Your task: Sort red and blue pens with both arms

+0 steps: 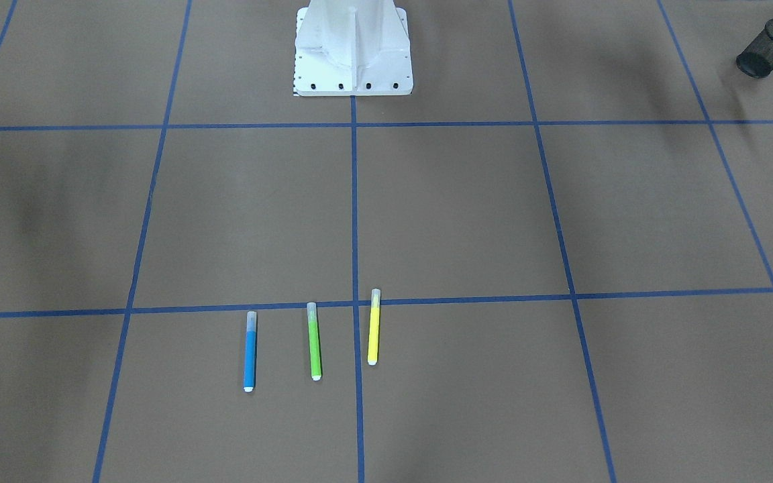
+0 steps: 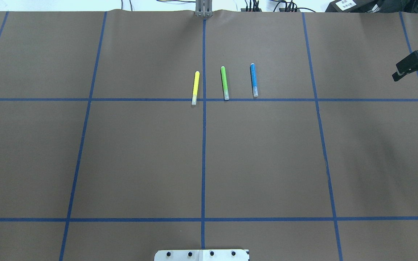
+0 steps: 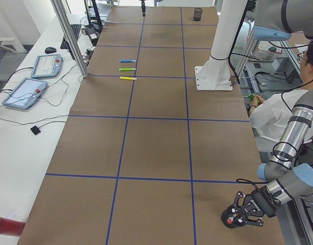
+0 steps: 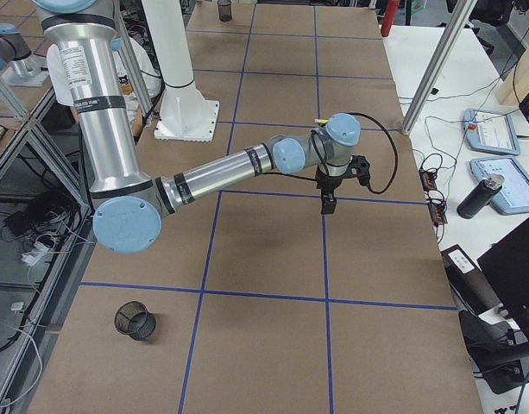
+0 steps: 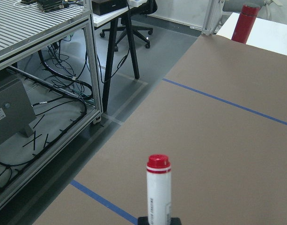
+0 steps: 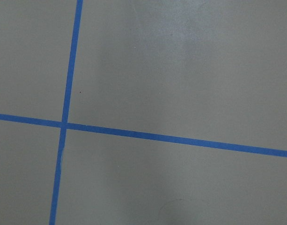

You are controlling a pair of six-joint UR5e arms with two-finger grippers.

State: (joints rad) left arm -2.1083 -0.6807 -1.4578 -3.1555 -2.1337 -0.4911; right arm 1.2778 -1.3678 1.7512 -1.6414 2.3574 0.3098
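The red pen (image 5: pixel 158 187) has a white barrel with small dark print, a red cap and a thin white ring under the cap. It is clamped in the left gripper (image 3: pixel 237 216), which hangs well above the table (image 2: pixel 140 163) near its edge on the robot's side, at the robot's left end. The blue pen (image 2: pixel 253 79) has a blue barrel, a clear pale cap and a white tip. It lies flat with its cap toward the robot, just beyond a blue tape line (image 2: pixel 267 99). It is the right-hand one in a row with a green pen (image 2: pixel 224 82) and a yellow pen (image 2: pixel 195 87), none touching. The right gripper (image 2: pixel 412 69) hovers far to the right of the row; its jaws are apart.
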